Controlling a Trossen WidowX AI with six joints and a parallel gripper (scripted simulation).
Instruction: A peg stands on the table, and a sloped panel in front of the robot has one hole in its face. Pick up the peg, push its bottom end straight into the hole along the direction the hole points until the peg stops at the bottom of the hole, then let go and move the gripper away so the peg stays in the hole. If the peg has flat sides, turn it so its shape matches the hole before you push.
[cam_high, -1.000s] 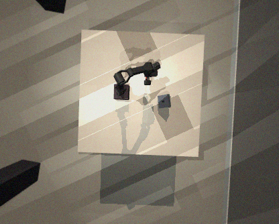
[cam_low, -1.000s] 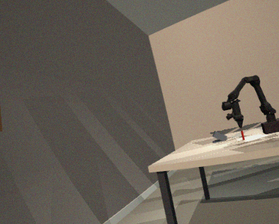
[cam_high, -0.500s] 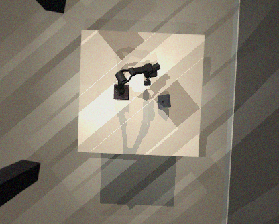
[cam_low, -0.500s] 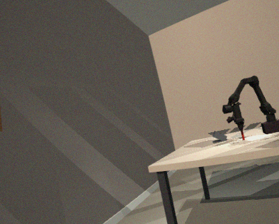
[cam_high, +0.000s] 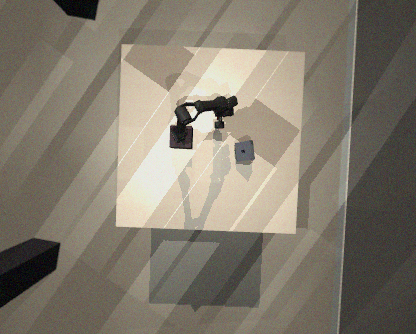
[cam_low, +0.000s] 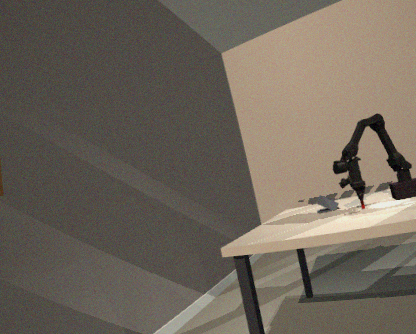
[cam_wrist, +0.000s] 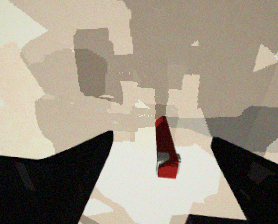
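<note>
Wrist view, open jaws (cam_high: 219, 125) (cam_low: 363, 204) cropped at frame edge, red peg (cam_low: 363, 206) (cam_wrist: 166, 147) between, its base perhaps obscured.

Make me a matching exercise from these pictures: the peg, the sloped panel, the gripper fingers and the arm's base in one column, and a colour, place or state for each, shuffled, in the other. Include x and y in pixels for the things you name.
1. Red upright peg (cam_low: 363, 206) (cam_wrist: 166, 145)
2. Blue-grey sloped panel (cam_high: 248, 145) (cam_low: 327, 202)
3. Black gripper fingers
4. Dark square arm base (cam_high: 188, 144) (cam_low: 403, 190)

A. Spread apart, holding nothing
B. Between the fingers in the wrist view
C. Has a small dark hole
D. Beneath the arm

1-B, 2-C, 3-A, 4-D
</note>
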